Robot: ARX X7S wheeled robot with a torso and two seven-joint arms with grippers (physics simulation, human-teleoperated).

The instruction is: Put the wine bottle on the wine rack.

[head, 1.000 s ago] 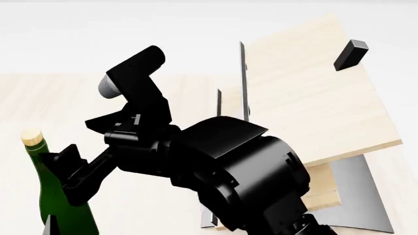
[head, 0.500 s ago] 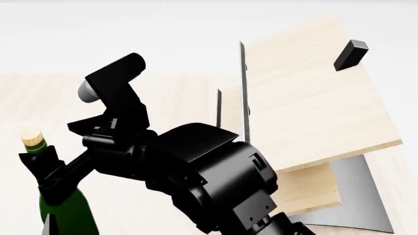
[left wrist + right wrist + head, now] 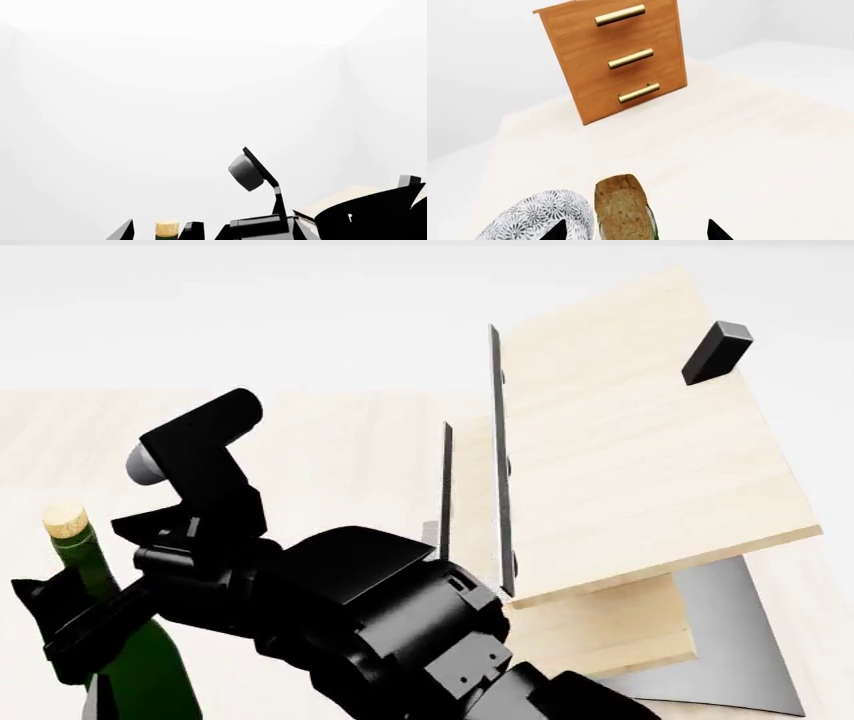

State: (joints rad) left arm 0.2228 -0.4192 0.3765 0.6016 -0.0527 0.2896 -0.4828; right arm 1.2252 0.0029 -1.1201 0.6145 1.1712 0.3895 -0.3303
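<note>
Right wrist view: the right gripper (image 3: 635, 231) is seen only as two dark fingertips spread wide either side of the cork of the wine bottle (image 3: 622, 206), not closed on it. A patterned bowl (image 3: 540, 220) is cut off beside it; a brown cabinet (image 3: 616, 57) stands beyond. No label can be read. The left gripper (image 3: 160, 232) is barely shown; it is open. The wine rack (image 3: 627, 460) stands well apart from the bottle.
</note>
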